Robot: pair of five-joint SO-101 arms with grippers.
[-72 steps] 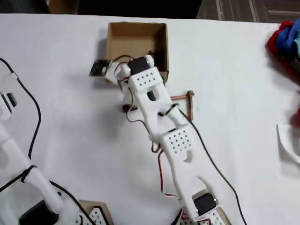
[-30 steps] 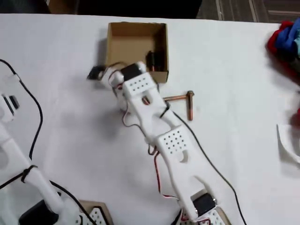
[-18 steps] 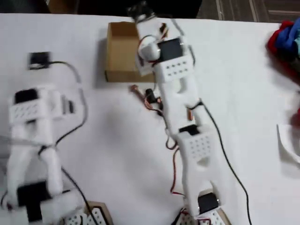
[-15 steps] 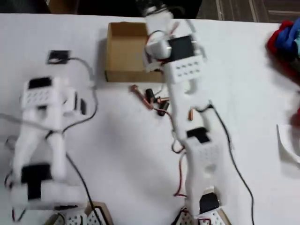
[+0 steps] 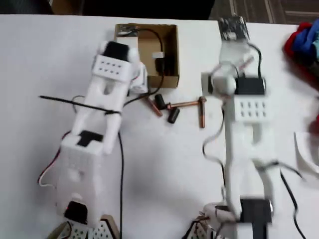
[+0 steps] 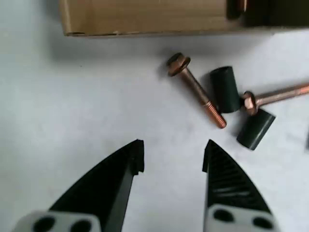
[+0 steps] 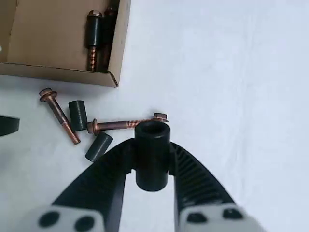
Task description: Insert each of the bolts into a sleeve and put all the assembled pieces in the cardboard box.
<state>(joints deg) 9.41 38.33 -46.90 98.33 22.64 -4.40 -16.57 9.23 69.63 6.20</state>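
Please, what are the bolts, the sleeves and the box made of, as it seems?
Bolts: likely metal with a copper-coloured, slightly shiny finish; threads show.
Sleeves: matte black, perhaps plastic or rubber; smooth tubes.
Box: plain brown cardboard, raw cut edges.

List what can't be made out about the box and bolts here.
- High view: the left arm covers part of the cardboard box, so its contents can't be counted.
- Right wrist view: the box is cut by the frame edge, and the assembled pieces overlap, so their number is unclear.
- Left wrist view: the box wall hides its inside, and one bolt runs off the edge.
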